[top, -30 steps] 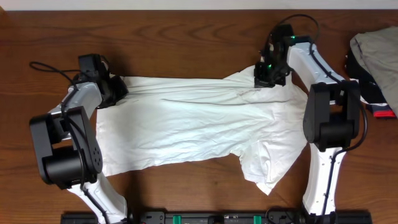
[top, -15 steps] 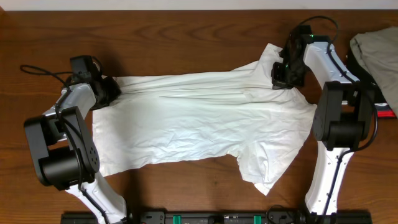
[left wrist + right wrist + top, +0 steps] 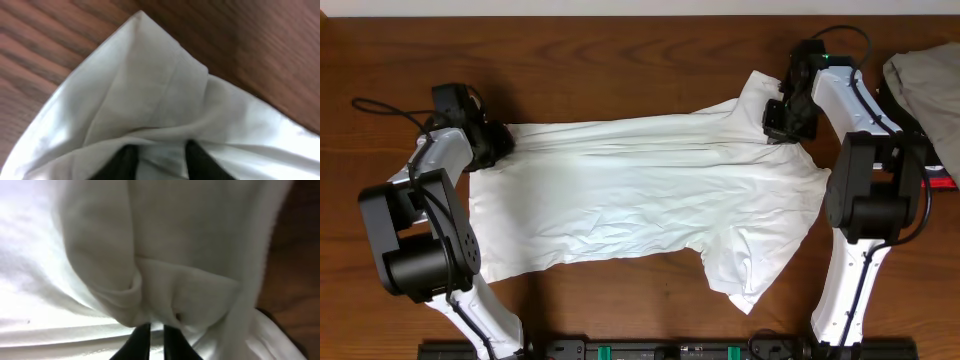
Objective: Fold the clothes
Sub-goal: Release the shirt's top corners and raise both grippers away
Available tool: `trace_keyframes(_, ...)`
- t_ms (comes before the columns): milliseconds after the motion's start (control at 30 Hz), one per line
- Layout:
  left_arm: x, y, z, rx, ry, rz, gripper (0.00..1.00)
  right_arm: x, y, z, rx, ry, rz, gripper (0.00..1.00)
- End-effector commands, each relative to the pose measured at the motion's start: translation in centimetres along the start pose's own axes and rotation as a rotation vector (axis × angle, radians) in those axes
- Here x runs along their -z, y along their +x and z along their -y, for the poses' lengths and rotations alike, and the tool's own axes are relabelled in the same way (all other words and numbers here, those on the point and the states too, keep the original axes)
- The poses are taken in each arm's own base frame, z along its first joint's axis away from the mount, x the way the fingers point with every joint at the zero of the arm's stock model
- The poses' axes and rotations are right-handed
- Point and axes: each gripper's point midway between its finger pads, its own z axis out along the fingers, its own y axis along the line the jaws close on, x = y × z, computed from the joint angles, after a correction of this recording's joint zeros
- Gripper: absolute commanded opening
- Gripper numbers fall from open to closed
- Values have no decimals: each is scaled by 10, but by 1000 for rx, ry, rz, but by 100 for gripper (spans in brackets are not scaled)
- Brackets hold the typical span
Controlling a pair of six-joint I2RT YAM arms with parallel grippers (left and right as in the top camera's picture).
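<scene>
- White cotton T-shirt [image 3: 640, 200] lies spread sideways on the wooden table [image 3: 620, 50], with its hem toward the left arm and its shoulders toward the right arm; one sleeve trails off its near edge and no lettering shows
- At the T-shirt's far-left corner, the left gripper [image 3: 490, 143] has its fingers [image 3: 127, 160] opening at a fold of hem cloth just behind the pointed tip
- At the T-shirt's far-right shoulder sits the right gripper [image 3: 782, 120]; its wrist view is close and blurred, but the fingers [image 3: 137, 340] seem pressed nearly together on a bunched ridge of cloth
- A heap of other garments [image 3: 920, 80] lies beyond the T-shirt's right edge, apart from it
- The right gripper's bite looks small on thin cloth, so an uneven pull could slip one corner free and let the far edge slump
- If the arms carry that edge over at different rates, the fold would likely skew, and the trailing sleeve could tuck under and bunch
</scene>
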Motion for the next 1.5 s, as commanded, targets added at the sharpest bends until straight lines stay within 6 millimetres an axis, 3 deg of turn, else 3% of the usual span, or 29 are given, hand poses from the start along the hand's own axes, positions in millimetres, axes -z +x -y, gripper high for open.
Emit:
trace_keyframes(0,-3,-10,-39,31,-150,14,37,14,-10,61,-81,214,65,15)
trace_keyframes(200,17,-27,-31,29,-142,44,58,40,-10,70,-131,267,115,17)
trace_keyframes(333,35,-38,-25,26,-130,80,97,56,-8,69,-132,264,134,17)
trace_keyframes(500,66,-51,-16,27,-108,147,98,79,-6,59,-129,215,174,18)
trace_keyframes(700,123,-60,-4,98,-68,242,98,123,6,47,-123,141,226,23)
trace_keyframes(767,148,-53,1,138,-43,251,98,141,12,38,-118,85,248,31)
trace_keyframes(867,187,-38,15,135,32,251,98,174,27,14,-56,-56,278,66)
trace_keyframes(933,214,-25,24,126,83,256,98,194,42,0,-16,-128,288,80)
trace_keyframes(1233,316,37,38,94,216,335,98,256,111,-13,52,-166,336,80)
trace_keyframes(1333,334,65,33,96,213,328,98,268,134,-17,80,-171,332,82)
trace_keyframes(1467,338,99,23,112,183,253,98,268,165,-25,131,-164,272,83)
